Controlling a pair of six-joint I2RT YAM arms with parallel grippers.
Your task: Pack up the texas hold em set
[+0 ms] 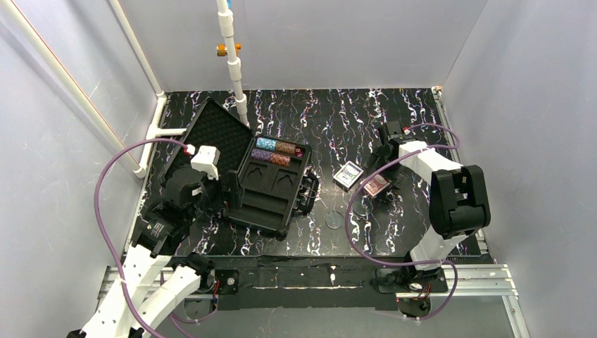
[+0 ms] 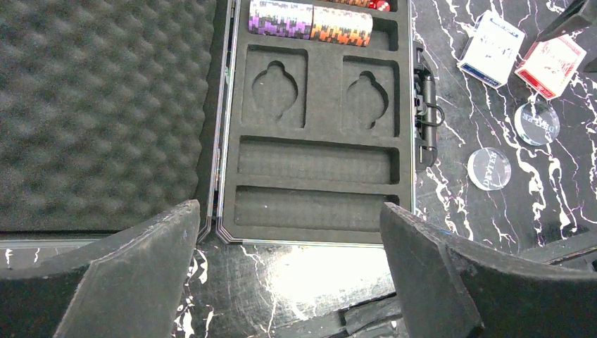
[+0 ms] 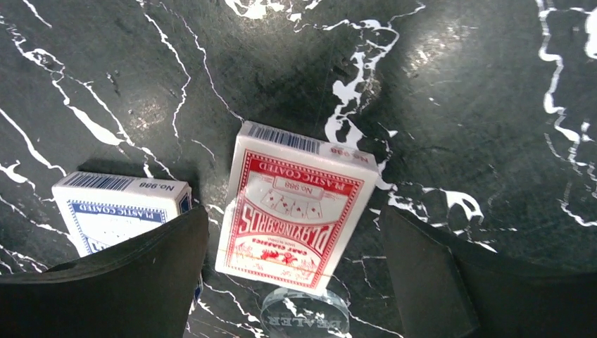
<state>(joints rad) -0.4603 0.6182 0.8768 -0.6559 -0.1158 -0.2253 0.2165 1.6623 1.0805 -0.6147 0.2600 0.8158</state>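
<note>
The texas hold em set's black case (image 1: 271,201) lies open at the left, foam lid (image 2: 98,105) flat beside the moulded tray (image 2: 317,148). Teal, purple and brown chip stacks (image 1: 274,151) fill the tray's far slots; the purple stack (image 2: 280,17) and a brown one (image 2: 341,24) show in the left wrist view. My left gripper (image 2: 290,218) hangs open over the tray's near edge, holding nothing. The red deck (image 3: 296,211) and blue deck (image 3: 116,211) lie on the table. My right gripper (image 3: 294,218) is open, straddling the red deck with gaps on both sides.
Two clear round discs (image 2: 536,123) (image 2: 488,167) lie on the black marbled table (image 1: 338,120) right of the case handle (image 2: 426,116); one lettered disc (image 3: 306,317) sits just below the red deck. A white pipe (image 1: 232,56) rises behind the lid.
</note>
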